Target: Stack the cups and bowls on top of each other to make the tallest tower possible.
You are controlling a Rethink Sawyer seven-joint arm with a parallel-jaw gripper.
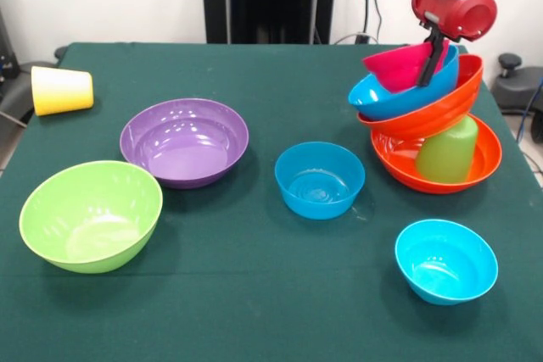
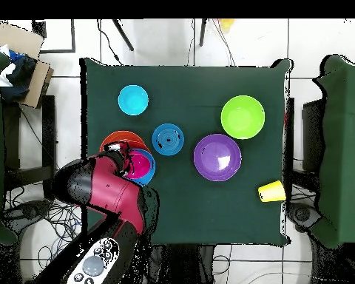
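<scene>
At the right of the front view stands the tower (image 1: 428,116), leaning. An orange bowl (image 1: 475,171) forms its base and holds an upturned light green cup (image 1: 448,152). A second orange bowl (image 1: 441,112) tilts on that cup, a blue bowl (image 1: 394,97) lies in it, and a pink-red bowl (image 1: 399,67) tops the pile. My gripper (image 1: 427,74) comes down from above and is shut on the pink bowl's right wall. Overhead, the gripper (image 2: 129,159) sits over the pink bowl (image 2: 142,166). The yellow cup (image 1: 61,90) lies on its side at the far left.
Loose on the green cloth are a purple bowl (image 1: 184,142), a lime green bowl (image 1: 91,214), a blue bowl (image 1: 319,180) and a small cyan bowl (image 1: 445,260). Overhead, the yellow cup (image 2: 271,191) lies near the table's edge.
</scene>
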